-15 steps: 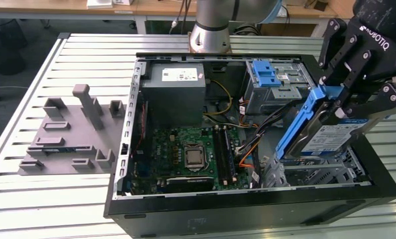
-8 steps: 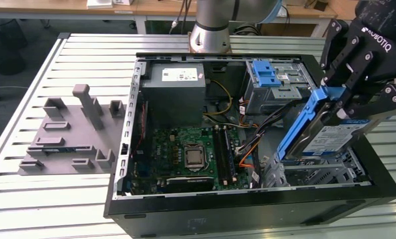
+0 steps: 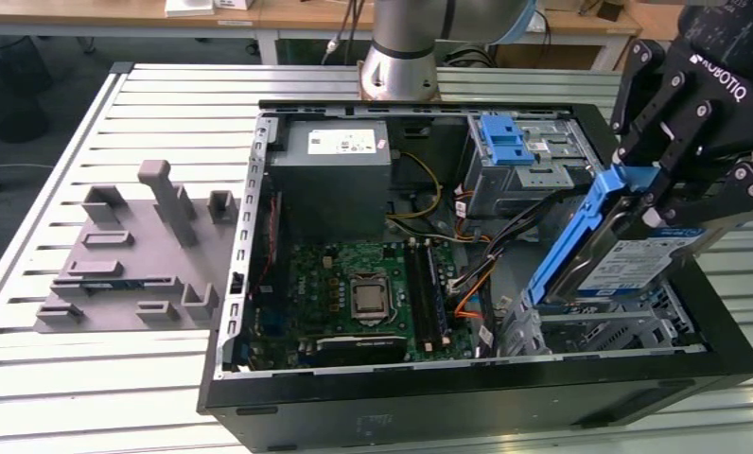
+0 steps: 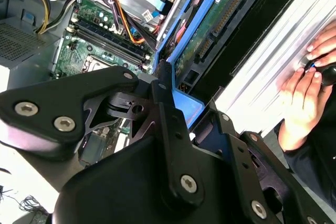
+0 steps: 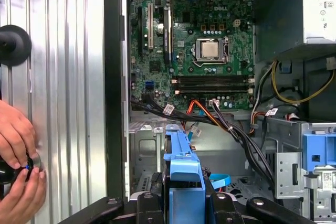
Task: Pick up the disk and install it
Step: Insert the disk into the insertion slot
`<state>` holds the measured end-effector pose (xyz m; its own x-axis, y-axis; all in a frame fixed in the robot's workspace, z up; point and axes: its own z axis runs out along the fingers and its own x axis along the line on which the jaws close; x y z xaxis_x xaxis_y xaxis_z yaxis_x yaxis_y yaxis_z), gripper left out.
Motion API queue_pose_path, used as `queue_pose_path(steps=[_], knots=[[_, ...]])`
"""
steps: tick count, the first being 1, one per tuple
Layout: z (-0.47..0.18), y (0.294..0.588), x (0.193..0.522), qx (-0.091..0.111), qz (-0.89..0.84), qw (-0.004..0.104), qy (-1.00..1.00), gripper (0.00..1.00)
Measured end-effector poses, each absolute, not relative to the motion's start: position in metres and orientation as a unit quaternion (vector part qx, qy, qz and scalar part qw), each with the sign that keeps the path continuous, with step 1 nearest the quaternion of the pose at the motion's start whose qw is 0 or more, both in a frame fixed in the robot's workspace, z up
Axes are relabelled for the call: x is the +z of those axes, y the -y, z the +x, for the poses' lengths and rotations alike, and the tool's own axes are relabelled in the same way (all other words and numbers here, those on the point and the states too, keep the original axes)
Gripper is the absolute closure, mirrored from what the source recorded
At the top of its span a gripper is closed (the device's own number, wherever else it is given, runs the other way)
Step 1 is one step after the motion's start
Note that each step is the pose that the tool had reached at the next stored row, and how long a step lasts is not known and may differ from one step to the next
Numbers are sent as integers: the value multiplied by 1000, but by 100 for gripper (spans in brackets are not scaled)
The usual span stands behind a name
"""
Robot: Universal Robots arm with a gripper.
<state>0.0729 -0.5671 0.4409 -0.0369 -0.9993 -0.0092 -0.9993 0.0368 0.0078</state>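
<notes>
The disk (image 3: pixel 632 263), a silver drive with a blue-and-white label in a blue plastic carrier, hangs tilted on edge over the metal drive bay (image 3: pixel 604 326) at the exterior view's right of the open computer case. My gripper (image 3: pixel 679 210) is shut on the disk's upper end. In the second wrist view the disk's (image 4: pixel 210 40) green circuit-board underside and blue frame show past the black fingers (image 4: pixel 164 103). In the first wrist view the blue carrier (image 5: pixel 184 174) sticks out between the finger bases, pointing at the bay (image 5: pixel 149 148).
The case (image 3: pixel 478 397) holds a motherboard (image 3: pixel 364 293), a grey power supply (image 3: pixel 339 161), loose cables (image 3: pixel 503 236) and a blue latch (image 3: pixel 503 137) on the upper cage. A grey fixture (image 3: pixel 137 255) lies at the exterior view's left. A person's hands (image 5: pixel 18 166) rest beside the case.
</notes>
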Motion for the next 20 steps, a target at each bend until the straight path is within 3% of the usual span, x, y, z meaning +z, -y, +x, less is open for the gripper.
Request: queue_pose_path(steps=[20], knots=[[75,567,435,6,-694,1,-720,64]])
